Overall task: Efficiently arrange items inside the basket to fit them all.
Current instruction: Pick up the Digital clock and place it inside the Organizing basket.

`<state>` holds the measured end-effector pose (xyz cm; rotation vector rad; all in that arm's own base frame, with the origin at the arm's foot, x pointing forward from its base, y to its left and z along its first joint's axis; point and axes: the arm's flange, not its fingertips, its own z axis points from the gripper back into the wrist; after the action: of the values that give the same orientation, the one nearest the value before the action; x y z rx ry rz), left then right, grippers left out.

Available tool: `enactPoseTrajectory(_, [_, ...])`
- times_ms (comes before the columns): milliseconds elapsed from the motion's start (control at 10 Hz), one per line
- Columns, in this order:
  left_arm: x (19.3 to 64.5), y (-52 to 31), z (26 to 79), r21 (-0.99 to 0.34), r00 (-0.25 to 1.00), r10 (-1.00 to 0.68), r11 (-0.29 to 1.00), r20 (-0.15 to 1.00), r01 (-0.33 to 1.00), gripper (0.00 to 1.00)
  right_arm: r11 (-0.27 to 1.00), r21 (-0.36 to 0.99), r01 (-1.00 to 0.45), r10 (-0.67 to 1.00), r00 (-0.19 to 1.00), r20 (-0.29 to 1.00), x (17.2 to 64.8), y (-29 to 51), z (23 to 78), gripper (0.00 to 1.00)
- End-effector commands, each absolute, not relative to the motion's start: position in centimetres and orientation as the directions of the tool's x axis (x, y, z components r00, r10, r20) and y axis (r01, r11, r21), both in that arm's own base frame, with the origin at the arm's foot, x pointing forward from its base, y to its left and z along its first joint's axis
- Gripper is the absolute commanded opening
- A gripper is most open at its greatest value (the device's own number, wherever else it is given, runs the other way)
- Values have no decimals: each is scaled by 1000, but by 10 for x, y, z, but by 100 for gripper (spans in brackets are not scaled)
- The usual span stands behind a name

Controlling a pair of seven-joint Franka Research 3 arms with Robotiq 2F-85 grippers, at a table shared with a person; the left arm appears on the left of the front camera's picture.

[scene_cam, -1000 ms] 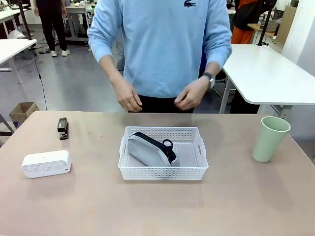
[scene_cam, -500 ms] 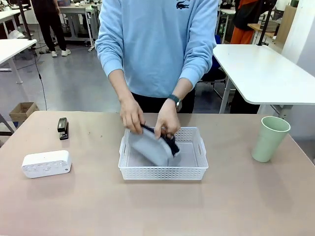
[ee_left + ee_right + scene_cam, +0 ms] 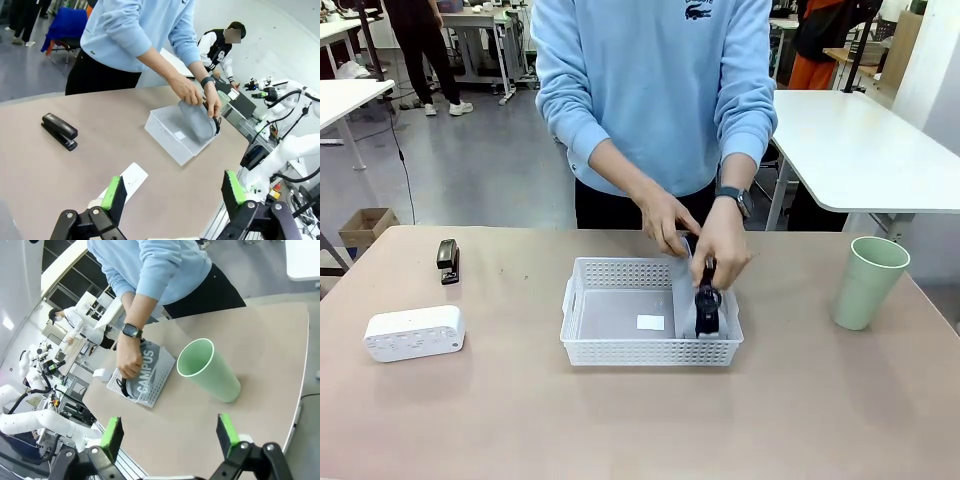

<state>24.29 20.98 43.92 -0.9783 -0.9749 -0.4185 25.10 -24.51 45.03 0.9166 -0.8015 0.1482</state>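
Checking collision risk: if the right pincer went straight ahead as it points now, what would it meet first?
Likely the pale green cup, standing slightly off its line; possibly bare table first, depth unclear.

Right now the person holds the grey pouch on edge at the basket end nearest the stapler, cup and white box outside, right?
No. The front view shows the person's hands holding the grey pouch on edge at the basket end nearest the pale green cup, not the stapler; cup and white box are outside.

The black two-finger left end effector (image 3: 173, 192), with green pads, holds its jaws wide apart and empty. The black two-finger right end effector (image 3: 169, 434) stands likewise.
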Motion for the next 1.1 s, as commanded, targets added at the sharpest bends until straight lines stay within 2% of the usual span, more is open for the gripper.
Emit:
enactPoseTrajectory(0, [244, 211, 441, -483, 503, 114, 521, 857, 704, 100, 622, 634, -460, -202, 688, 697, 253, -247, 454, 100])
enactPoseTrajectory(100, [243, 210, 439, -501, 528, 112, 526, 842, 687, 100, 622, 634, -460, -202, 688, 697, 253, -247, 454, 100])
enactPoseTrajectory(200, [251, 204, 449, -456, 510, 43, 519, 859, 723, 100, 622, 634, -460, -202, 688, 697, 253, -247, 454, 100])
enactPoseTrajectory(300, [255, 192, 462, -365, 425, -81, 387, 902, 847, 100, 622, 634, -460, -202, 688, 697, 253, -247, 454, 100])
enactPoseTrajectory(400, [259, 166, 476, -209, 276, -287, 242, 917, 947, 100, 622, 634, -460, -202, 688, 697, 253, -247, 454, 100])
enactPoseTrajectory(500, [264, 147, 483, -95, 162, -426, 174, 890, 980, 100, 622, 634, -460, -202, 688, 697, 253, -247, 454, 100])
enactPoseTrajectory(700, [275, 107, 492, 19, 37, -588, 88, 808, 996, 100, 622, 634, -460, -202, 688, 697, 253, -247, 454, 100])
enactPoseTrajectory(900, [273, 67, 489, 193, -145, -808, -40, 571, 980, 100, 622, 634, -460, -202, 688, 697, 253, -247, 454, 100])
enactPoseTrajectory(1000, [270, 43, 492, 239, -145, -861, -29, 487, 971, 100, 622, 634, -460, -202, 688, 697, 253, -247, 454, 100])
